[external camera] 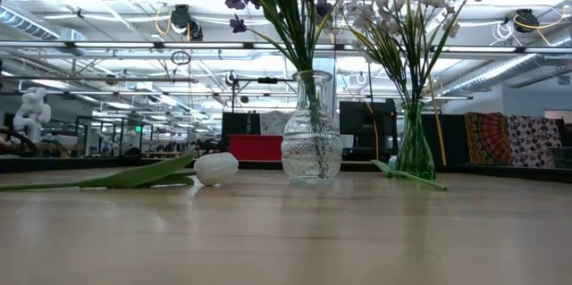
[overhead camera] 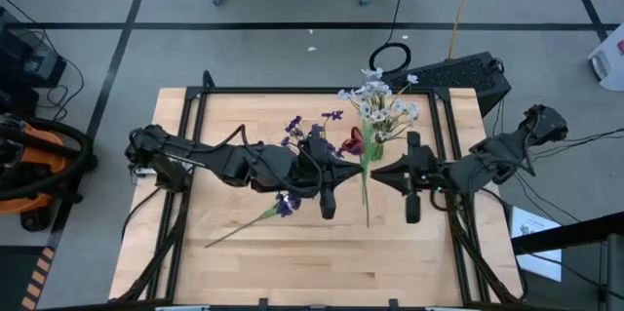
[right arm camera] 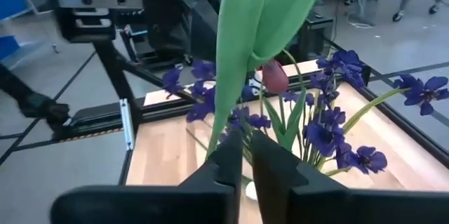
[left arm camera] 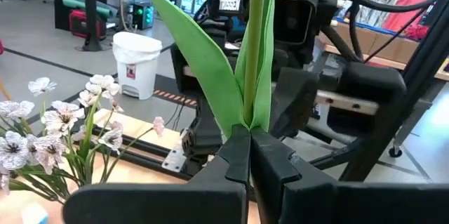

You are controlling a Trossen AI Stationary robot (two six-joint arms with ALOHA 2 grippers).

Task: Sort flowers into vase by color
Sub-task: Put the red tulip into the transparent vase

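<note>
A dark red tulip [overhead camera: 353, 140] with a long green stem [overhead camera: 367, 199] hangs over the table's middle, between both grippers. My left gripper [overhead camera: 351, 165] [left arm camera: 249, 140] comes from the left and is shut on its stem. My right gripper [overhead camera: 376, 171] [right arm camera: 246, 147] comes from the right and is just short of the same stem. Behind stand a clear glass vase [external camera: 311, 138] holding purple sprigs [overhead camera: 312, 134] and a green vase [external camera: 416, 146] holding pale white blossoms [overhead camera: 382, 104]. One purple sprig [overhead camera: 265, 212] and a white tulip bud [external camera: 215, 167] lie flat on the table. My left gripper pinches the tulip's green stem [left arm camera: 250, 122] between its two fingers, right where the leaves branch off; the leaves [left arm camera: 203, 48] rise beyond the fingertips. My right gripper holds nothing; the leaves are just beyond its fingertips, with the red bud [right arm camera: 273, 76] showing beyond them. The left gripper's fingers lie across the stem.
The wooden table [overhead camera: 292, 272] has a black frame around its edges [overhead camera: 195, 97]. Bare wood shows along the near side. The two vases stand close behind the grippers, near the far middle. A green leaf [external camera: 409, 176] lies at the green vase's foot.
</note>
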